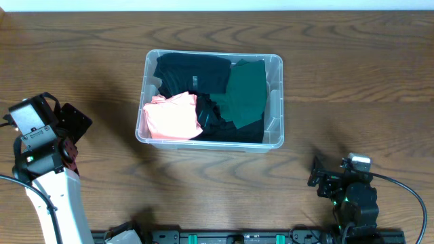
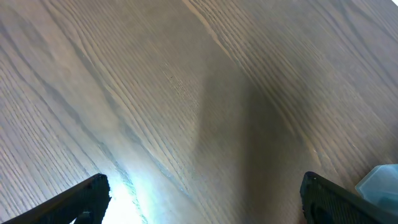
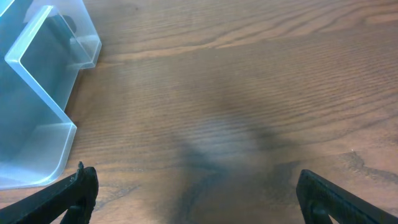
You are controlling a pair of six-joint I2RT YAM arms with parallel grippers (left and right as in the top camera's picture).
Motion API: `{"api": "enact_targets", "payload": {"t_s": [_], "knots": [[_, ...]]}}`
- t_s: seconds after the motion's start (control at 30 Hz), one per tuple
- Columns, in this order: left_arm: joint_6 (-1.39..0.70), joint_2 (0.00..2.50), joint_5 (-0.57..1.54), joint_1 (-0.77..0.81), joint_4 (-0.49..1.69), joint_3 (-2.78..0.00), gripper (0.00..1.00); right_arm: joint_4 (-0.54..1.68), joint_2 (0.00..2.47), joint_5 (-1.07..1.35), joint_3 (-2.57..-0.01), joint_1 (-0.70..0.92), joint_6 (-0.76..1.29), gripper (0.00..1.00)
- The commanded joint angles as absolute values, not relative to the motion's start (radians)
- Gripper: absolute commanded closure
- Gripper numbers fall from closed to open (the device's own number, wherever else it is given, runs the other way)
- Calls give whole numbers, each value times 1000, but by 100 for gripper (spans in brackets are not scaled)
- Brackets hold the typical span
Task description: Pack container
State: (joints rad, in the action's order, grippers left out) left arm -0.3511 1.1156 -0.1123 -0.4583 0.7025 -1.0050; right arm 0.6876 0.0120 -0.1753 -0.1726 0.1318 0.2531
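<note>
The clear plastic container (image 1: 274, 64) stands on the table at the middle, filled with folded clothes: a black garment (image 1: 191, 72), a dark green one (image 1: 245, 91) and a pink one (image 1: 172, 116). Its corner shows in the right wrist view (image 3: 37, 93) and at the lower right edge of the left wrist view (image 2: 380, 183). My left gripper (image 2: 202, 198) is open and empty over bare wood, left of the container (image 1: 74, 125). My right gripper (image 3: 196, 196) is open and empty, near the front edge at the right (image 1: 319, 177).
The wooden table (image 1: 352, 81) surrounds the container on all sides. A black rail (image 1: 230, 237) runs along the front edge between the two arm bases.
</note>
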Motion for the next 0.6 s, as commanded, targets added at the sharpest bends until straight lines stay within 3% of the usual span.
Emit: {"api": "enact_targets", "payload": {"t_s": [0.0, 0.57], "knots": [[-353, 1118, -124, -464, 703, -1012, 2, 689, 6, -175, -163, 119, 265, 1], [-353, 1058, -124, -450, 707, -1012, 2, 689, 6, -176, -162, 119, 265, 1]]}}
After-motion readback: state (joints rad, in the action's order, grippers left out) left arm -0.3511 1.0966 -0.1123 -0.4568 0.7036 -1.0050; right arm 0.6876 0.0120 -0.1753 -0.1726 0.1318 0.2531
